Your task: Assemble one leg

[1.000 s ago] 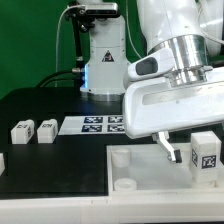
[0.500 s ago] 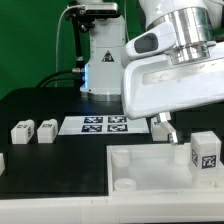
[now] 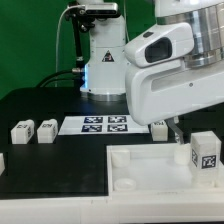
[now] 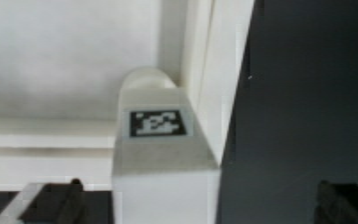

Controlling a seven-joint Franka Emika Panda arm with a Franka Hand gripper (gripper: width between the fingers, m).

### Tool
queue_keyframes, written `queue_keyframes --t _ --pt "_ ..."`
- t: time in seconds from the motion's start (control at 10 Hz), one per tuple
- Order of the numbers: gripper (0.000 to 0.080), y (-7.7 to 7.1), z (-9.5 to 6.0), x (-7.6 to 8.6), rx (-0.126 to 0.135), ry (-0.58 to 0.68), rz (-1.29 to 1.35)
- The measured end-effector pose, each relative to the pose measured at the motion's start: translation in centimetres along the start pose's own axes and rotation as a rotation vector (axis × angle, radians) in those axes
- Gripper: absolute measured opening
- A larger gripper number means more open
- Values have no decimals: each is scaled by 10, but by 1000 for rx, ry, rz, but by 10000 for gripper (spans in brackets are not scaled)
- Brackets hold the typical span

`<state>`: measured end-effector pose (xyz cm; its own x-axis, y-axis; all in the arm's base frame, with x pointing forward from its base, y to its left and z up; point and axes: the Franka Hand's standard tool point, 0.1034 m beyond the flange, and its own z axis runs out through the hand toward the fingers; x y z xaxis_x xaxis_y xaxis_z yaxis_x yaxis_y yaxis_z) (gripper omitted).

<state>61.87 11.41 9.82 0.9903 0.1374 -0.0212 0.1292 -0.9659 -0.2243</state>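
Observation:
A leg [image 3: 205,152], a white block with a tag on its face, stands upright at the right end of the white panel [image 3: 150,165]. My gripper [image 3: 168,128] hangs above and to the exterior view's left of it, not touching it. In the wrist view the same leg [image 4: 158,160] with its tag sits below the gripper [image 4: 197,205]. The dark fingertips [image 4: 51,203] stand wide apart on either side of it, open and empty. Two more legs [image 3: 22,131] [image 3: 45,131] lie on the black table at the exterior view's left.
The marker board [image 3: 105,125] lies on the table behind the panel. Another white part [image 3: 2,161] shows at the exterior view's left edge. The robot base [image 3: 100,60] stands at the back, and the arm's white body fills the upper right.
My gripper has risen from beside the leg on the panel and now hangs higher. The leg stays standing where it was.

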Motion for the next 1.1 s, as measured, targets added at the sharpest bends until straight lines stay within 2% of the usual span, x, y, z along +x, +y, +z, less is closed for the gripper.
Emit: queue_keyframes --t 0.4,0.6,0.9,1.1 --pt "648 1 0 1 -1 4 1" --pt "648 6 2 5 -4 8 75" --pt "648 11 17 7 -9 23 97" --pt "622 12 19 7 -10 27 97"
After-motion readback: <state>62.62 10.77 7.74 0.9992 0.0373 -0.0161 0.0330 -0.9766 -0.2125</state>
